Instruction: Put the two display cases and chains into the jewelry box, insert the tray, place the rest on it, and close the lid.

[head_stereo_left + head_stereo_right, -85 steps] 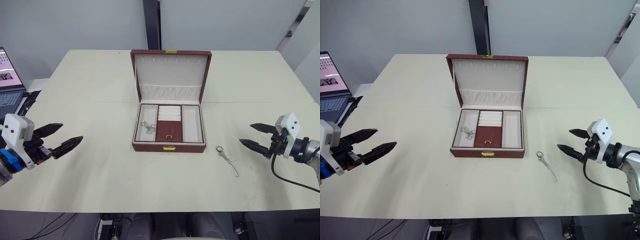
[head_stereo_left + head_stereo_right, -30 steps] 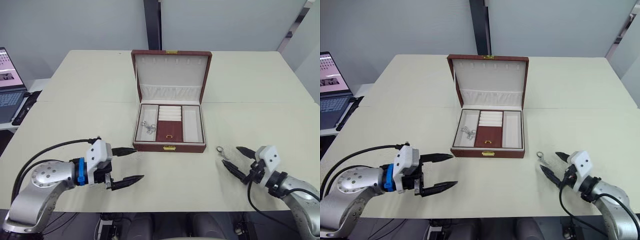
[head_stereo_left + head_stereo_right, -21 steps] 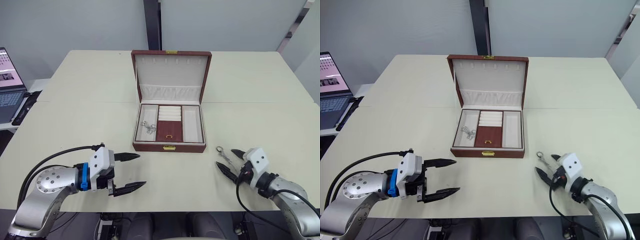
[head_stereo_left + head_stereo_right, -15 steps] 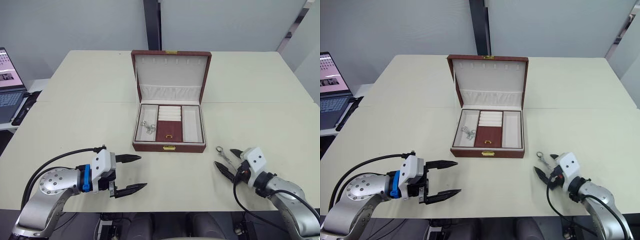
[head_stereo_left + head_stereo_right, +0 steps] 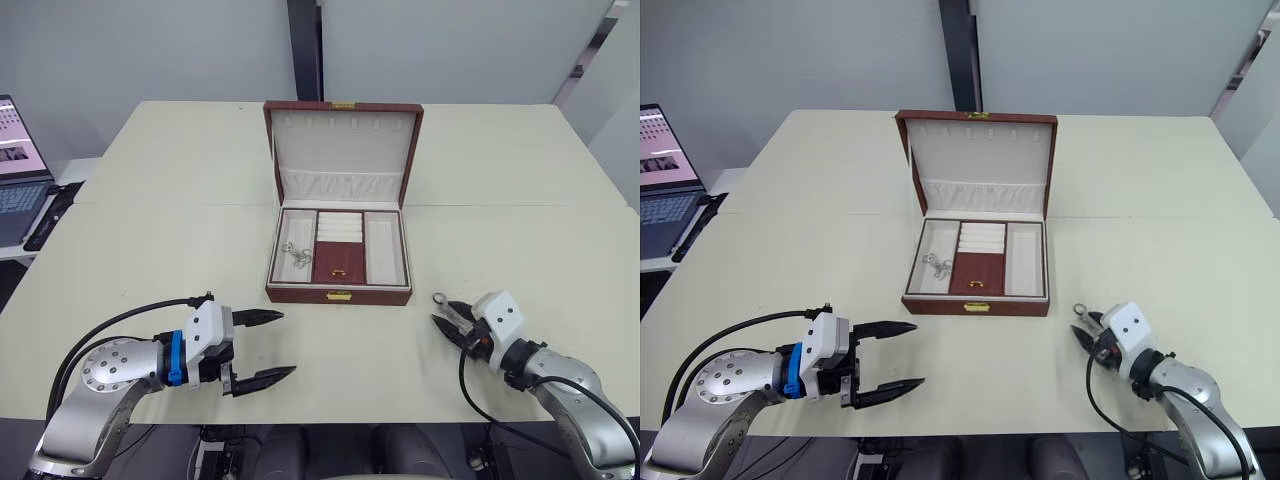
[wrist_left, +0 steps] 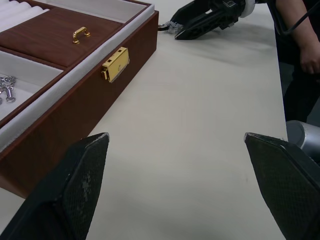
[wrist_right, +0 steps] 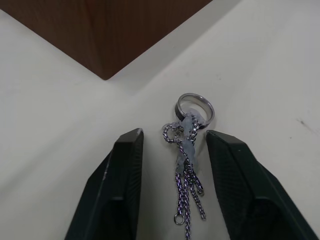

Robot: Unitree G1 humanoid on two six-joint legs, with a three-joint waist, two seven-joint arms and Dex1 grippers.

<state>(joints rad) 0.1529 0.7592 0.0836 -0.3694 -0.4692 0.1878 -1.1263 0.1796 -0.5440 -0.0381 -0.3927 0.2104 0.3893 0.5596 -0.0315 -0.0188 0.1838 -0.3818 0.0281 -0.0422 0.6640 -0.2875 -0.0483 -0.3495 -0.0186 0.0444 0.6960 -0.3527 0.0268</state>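
Right of your open jewelry box (image 5: 338, 262), right gripper (image 7: 172, 150) spread around ringed chain (image 7: 187, 150), left gripper (image 5: 262, 347) spread, front-left of box.

The open reddish-brown wood-look jewelry box (image 5: 339, 293) has a smooth satin shell, matt cream fabric lining and shiny gold metal clasp (image 6: 115, 64). The polished silver metal chain with ring (image 7: 187, 150) gleams on the matt cream worktop (image 5: 350, 355). The black fingers (image 7: 124, 185) look like finely textured, matt plastic.

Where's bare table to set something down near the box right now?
Bare table spans the gap between the left end effector and the right end effector, in front of the box. Both sides of the box are bare too. It is crowded at the box's front right corner, where the chain lies between the right end effector's open fingers.
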